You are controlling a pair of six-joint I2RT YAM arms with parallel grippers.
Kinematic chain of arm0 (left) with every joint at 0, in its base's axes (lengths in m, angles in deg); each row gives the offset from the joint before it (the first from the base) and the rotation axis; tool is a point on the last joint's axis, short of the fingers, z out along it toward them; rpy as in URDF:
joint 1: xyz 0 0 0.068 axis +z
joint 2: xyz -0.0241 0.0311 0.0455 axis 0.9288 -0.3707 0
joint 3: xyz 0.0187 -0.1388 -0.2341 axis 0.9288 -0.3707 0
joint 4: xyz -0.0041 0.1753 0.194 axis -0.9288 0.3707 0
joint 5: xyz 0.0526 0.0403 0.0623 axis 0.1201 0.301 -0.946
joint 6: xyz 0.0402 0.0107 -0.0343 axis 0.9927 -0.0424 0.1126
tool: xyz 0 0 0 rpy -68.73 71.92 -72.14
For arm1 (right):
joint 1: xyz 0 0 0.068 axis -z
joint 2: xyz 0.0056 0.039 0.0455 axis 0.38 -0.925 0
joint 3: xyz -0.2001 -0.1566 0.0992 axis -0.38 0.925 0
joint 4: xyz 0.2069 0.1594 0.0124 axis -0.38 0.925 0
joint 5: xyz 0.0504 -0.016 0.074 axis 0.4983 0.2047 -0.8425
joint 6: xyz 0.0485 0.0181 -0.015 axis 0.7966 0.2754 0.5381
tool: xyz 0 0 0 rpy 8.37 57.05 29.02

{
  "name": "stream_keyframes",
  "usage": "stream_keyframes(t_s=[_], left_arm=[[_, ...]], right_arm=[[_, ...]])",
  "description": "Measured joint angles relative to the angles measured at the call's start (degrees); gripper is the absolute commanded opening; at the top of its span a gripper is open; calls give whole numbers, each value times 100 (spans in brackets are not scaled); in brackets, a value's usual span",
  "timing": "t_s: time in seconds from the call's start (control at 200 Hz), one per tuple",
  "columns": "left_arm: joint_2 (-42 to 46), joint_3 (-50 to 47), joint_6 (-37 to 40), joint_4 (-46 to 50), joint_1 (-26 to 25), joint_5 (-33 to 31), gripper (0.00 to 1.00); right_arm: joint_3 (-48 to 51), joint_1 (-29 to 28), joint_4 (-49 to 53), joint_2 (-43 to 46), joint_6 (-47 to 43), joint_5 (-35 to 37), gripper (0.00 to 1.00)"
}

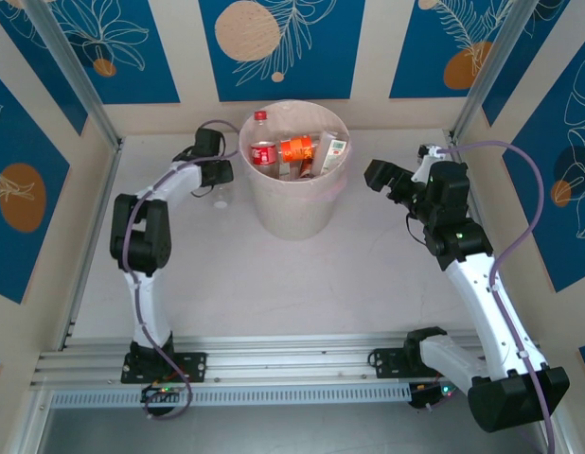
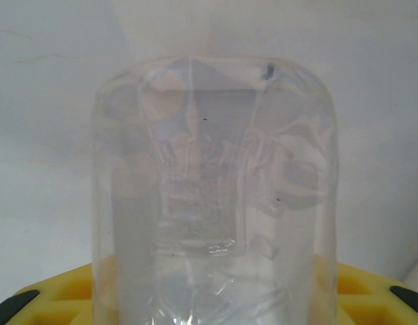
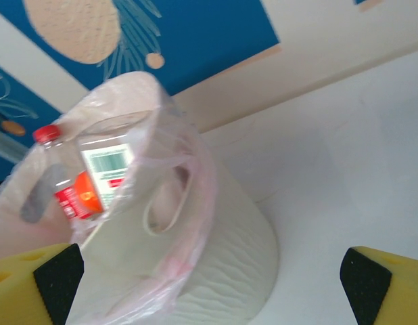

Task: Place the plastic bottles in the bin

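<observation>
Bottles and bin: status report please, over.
Left pincer shut on a clear bottle, beside the bin. Right pincer open, empty. Several bottles already binned. No obstruction seen.

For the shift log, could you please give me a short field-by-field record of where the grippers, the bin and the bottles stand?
bin: upright, mid-table, between the two grippers
bottles in bin: several, with red, orange and white labels
left gripper: shut on clear bottle, at the bin's left side
right gripper: open, empty, right of the bin
</observation>
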Motion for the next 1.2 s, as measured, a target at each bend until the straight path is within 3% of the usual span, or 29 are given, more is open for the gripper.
stream_keyframes(t_s=[0.085,0.225,0.44,0.87,1.035,1.2], left_arm=[[654,-570,0,-437,7,-61,12],[1517,-1154,0,-1036,9,-188,0],[2472,-1683,11,-1683,11,-44,0],[3674,-1847,647,-2671,0,1351,0],[4024,-1821,1392,-3141,-164,2037,0],[3950,-1250,2769,-2986,-984,2664,0]], right_arm=[[-22,-35,-70,-94,-76,-223,100],[-33,-72,-98,-240,-98,-354,99],[-33,-74,-122,-251,-96,-369,100],[-33,-79,-192,-236,-149,-516,100],[-15,-116,-387,-216,-343,-562,99],[22,-153,-546,-192,-376,-579,99]])
